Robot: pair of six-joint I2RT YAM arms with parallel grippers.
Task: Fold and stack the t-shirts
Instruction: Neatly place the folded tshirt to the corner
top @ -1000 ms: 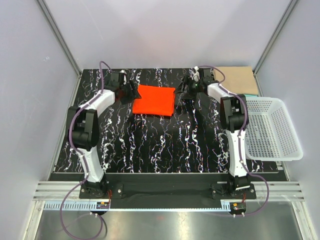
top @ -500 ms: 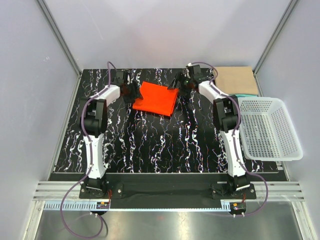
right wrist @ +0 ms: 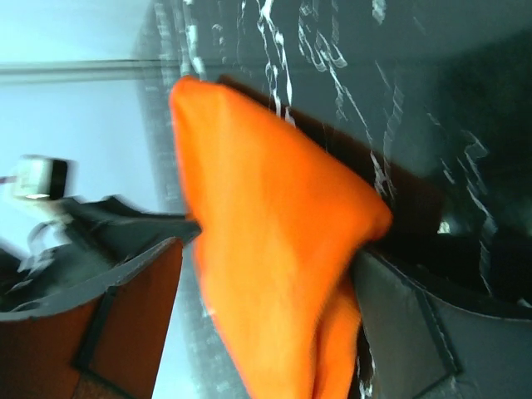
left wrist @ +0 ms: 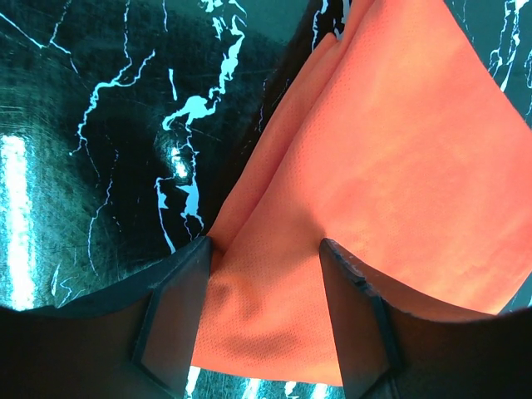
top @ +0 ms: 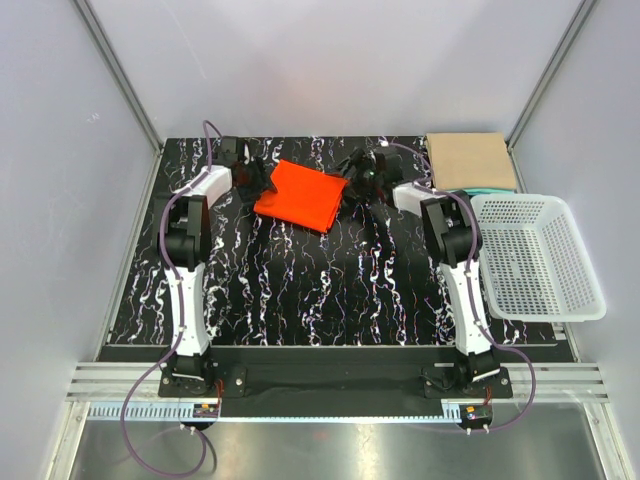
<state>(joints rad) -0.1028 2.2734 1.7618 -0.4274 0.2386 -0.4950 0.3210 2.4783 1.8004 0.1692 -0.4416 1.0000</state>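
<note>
The folded orange-red t-shirt lies at the back of the black marbled table. My left gripper is at its left corner, fingers wide apart, with the shirt's edge spanning the gap between them just above the table. My right gripper is at its right corner, turned on its side, fingers wide apart, with a bunched corner of the shirt filling the gap and raised off the table. The folded tan t-shirt lies at the back right on a teal one that only peeks out.
A white plastic mesh basket stands at the right edge, beside the tan and teal stack. Light walls close the table in at the back and both sides.
My right gripper has reached slightly further back and shifted left. The orange-red shirt has slid slightly left and turned a little, with its right corner lifted.
</note>
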